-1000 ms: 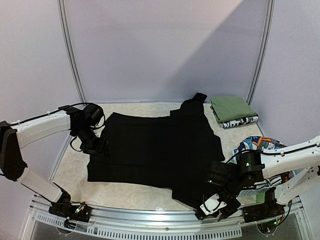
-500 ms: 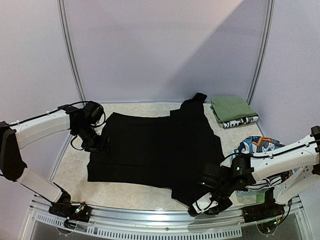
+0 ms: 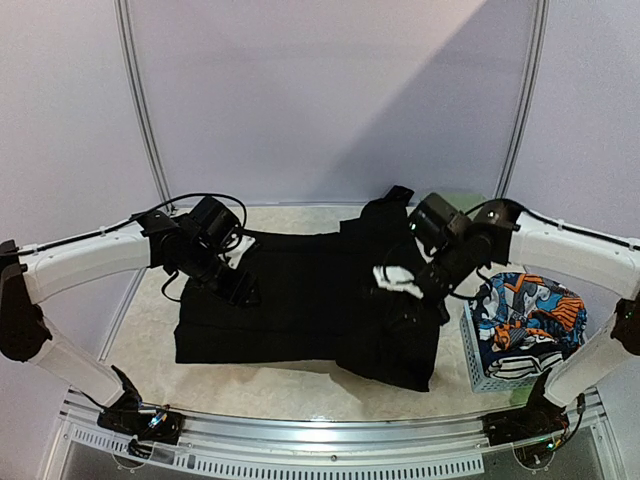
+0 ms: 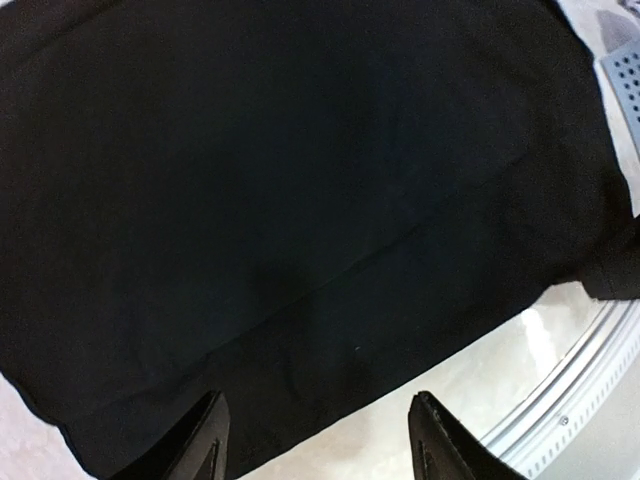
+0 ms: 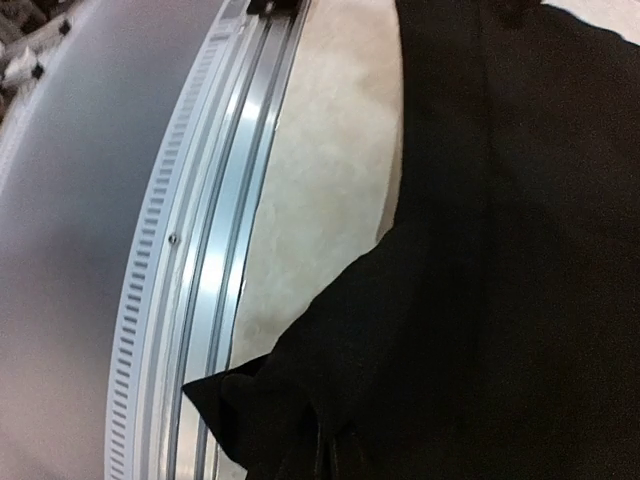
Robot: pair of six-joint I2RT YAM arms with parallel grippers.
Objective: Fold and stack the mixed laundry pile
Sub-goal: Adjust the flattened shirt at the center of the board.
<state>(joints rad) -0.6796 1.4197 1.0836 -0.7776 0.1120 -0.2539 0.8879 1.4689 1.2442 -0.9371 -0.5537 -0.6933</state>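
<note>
The large black garment (image 3: pixel 300 300) lies spread across the table (image 3: pixel 150 320). Its right part is bunched and raised from the table. My right gripper (image 3: pixel 398 285) hangs above the garment's right half, shut on a fold of it. In the right wrist view the black cloth (image 5: pixel 470 300) drapes from the jaws and hides the fingers. My left gripper (image 3: pixel 237 287) hovers low over the garment's left part, open and holding nothing. In the left wrist view, that gripper (image 4: pixel 325 445) straddles the garment's edge (image 4: pixel 300 250), with bare table under one finger. A cartoon-print garment (image 3: pixel 530 305) fills the basket.
The pale blue lattice basket (image 3: pixel 490 365) stands at the right near corner, under the right arm. A sliver of olive-green cloth (image 3: pixel 458 198) shows at the back right behind that arm. A metal rail (image 3: pixel 330 440) runs along the table's near edge.
My right gripper shut on the black garment's near right corner and carried it up and back toward the middle. My left gripper moved right, over the garment.
</note>
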